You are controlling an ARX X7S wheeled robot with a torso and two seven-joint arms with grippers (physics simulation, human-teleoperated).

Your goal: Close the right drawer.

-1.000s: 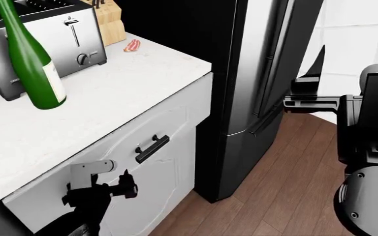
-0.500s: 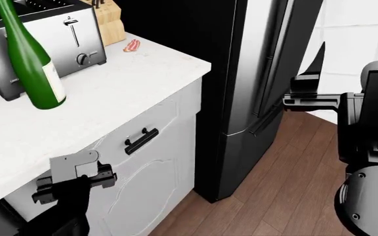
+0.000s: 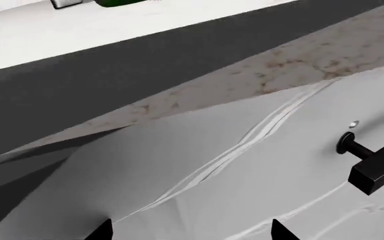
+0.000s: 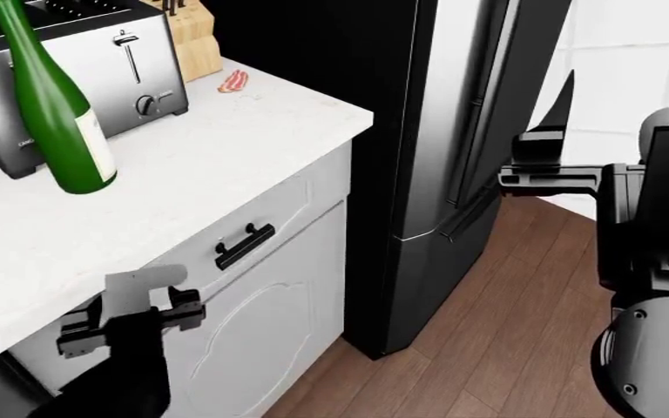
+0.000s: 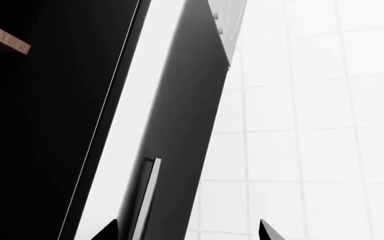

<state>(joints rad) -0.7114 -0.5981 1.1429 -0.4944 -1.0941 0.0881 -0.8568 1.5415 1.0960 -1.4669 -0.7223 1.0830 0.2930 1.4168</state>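
The right drawer (image 4: 265, 228) is a white panel front with a short black bar handle (image 4: 244, 246) under the counter edge. It sits about level with the cabinet door below, and none of its inside shows. My left gripper (image 4: 125, 315) is open, with its fingertips at the drawer front to the left of the handle. In the left wrist view the drawer front (image 3: 245, 165) fills the lower right part of the frame, the handle (image 3: 372, 167) is off to one side, and the left gripper (image 3: 192, 235) has its tips spread wide. My right gripper (image 4: 540, 165) is open and empty beside the fridge; it also shows in the right wrist view (image 5: 188, 232).
On the white countertop (image 4: 230, 139) stand a green bottle (image 4: 62, 113), a steel toaster (image 4: 91, 70), a knife block (image 4: 195, 39) and a bacon strip (image 4: 233, 81). A tall dark fridge (image 4: 451, 157) stands right of the cabinet. Wooden floor (image 4: 486, 348) lies below, and a tiled wall (image 5: 312, 125) lies beyond.
The drawer front has slid in under the counter, its handle moving up and left. My left gripper followed it in. The right arm has barely moved.
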